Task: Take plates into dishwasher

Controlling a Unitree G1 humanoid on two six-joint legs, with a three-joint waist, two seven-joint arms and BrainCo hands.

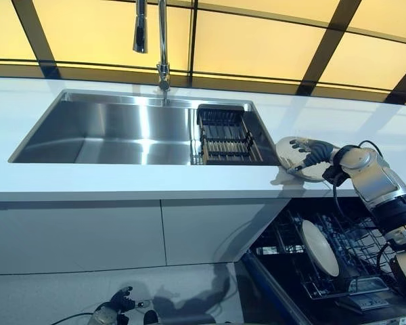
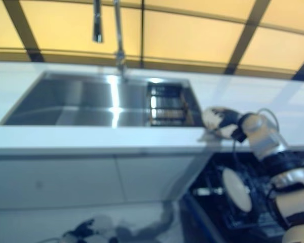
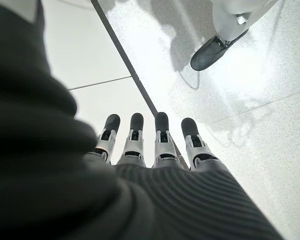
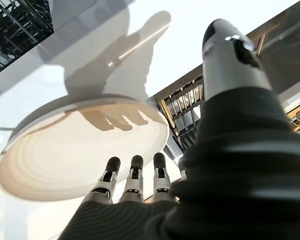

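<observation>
Plate on counter: a cream plate (image 1: 296,157) sits at the front edge of the white countertop (image 1: 122,179), just right of the sink (image 1: 108,132) and its dark rack (image 1: 224,135)
Right hand: the right hand (image 1: 316,152) hovers over the plate's right side; in the right wrist view its fingers (image 4: 135,175) reach out nearly straight above the plate, thumb held apart, nothing gripped as far as can be seen
Key relation: the plate lies directly under and ahead of the right hand's fingertips, flat face up, so a grasp would likely need the fingers over the near rim
Dishwasher: the open dishwasher rack (image 1: 338,250) is right below the plate, under the counter edge; one plate in the rack (image 1: 319,248) already stands upright there
Left hand: the left hand (image 1: 118,302) hangs low near the floor, well away from the plate, fingers straight and empty
Nearer arm: the right one, by far
</observation>
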